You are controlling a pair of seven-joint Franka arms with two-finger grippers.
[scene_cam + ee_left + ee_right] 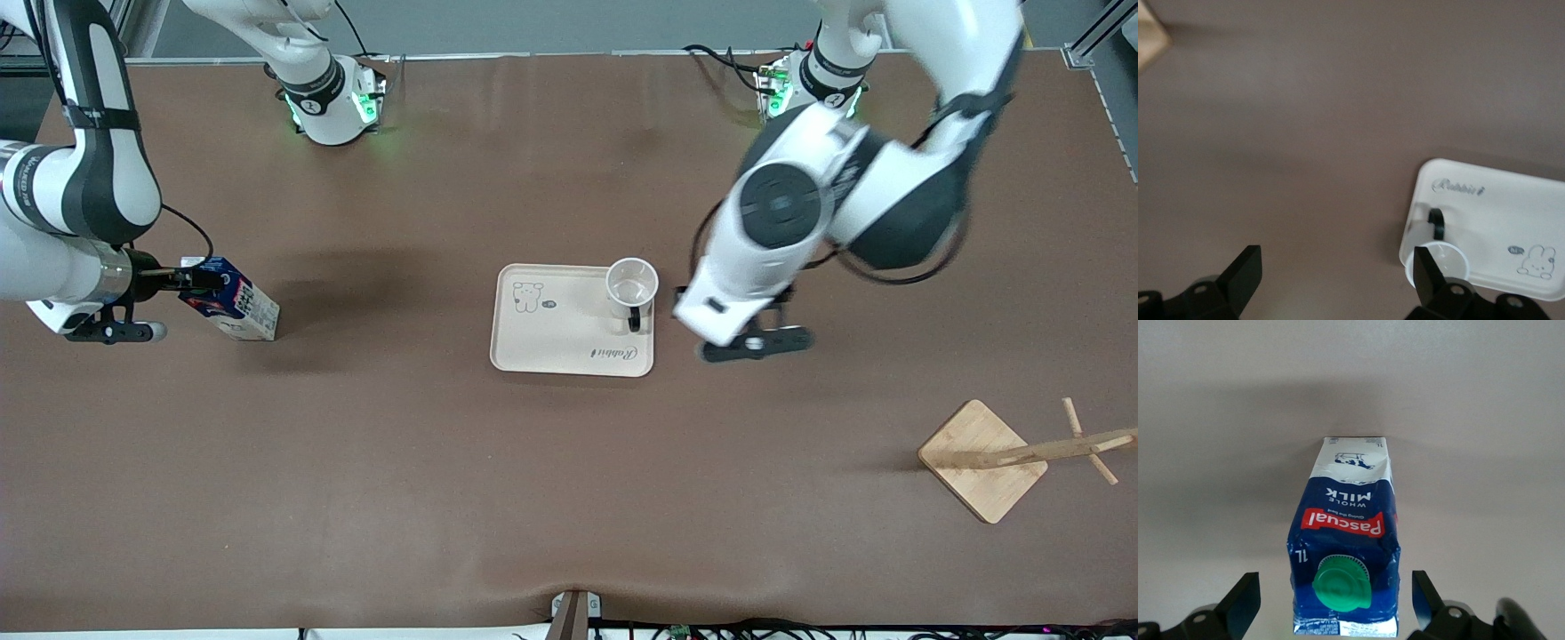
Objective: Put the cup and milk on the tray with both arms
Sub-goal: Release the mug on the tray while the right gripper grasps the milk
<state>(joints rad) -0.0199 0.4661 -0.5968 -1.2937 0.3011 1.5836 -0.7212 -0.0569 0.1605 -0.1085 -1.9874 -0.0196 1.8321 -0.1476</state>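
**Cup on the tray, milk carton between open jaws at the table's end**

The right gripper (191,280) sat low at the right arm's end of the table, its fingers (1238,603) spread wide on either side of the milk carton (233,300). The carton stood upright on the brown table (569,498), green screw cap (1342,584) up, and the right wrist view showed a gap between each finger and the carton's sides, so nothing was gripped. A broad stretch of bare table lay between the carton and the tray (556,333).

The cream tray rested flat near the table's middle, bear drawing toward the right arm's end, the word "Rabbit" along the edge nearer the front camera. The white cup (632,286) stood upright inside it, at the corner toward the left arm's end and farther from the camera, its black handle pointing toward the camera. The rest of the tray was bare.

The left gripper (1335,277) hung just beside the tray's edge toward the left arm's end, jaws wide and holding nothing.

A wooden rack (987,458) stood near the left arm's end, well apart from the tray and nearer the camera
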